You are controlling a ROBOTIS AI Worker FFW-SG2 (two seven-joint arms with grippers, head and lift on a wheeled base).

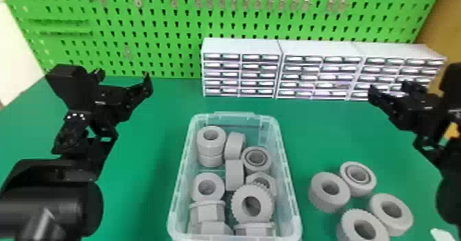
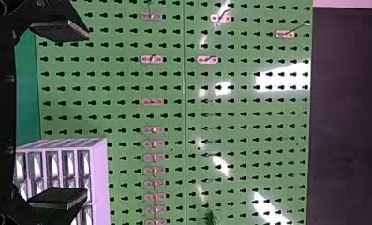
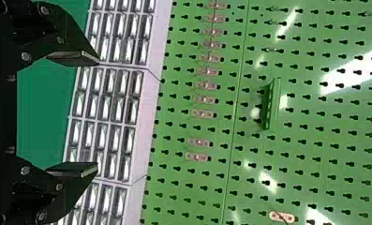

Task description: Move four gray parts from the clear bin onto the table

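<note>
Behind the green table (image 1: pixel 326 130) stands a green pegboard (image 1: pixel 154 25).

The head view's bottom edge crops the clear bin (image 1: pixel 291 195) and, seemingly, a white scrap (image 1: pixel 441 235).
</note>
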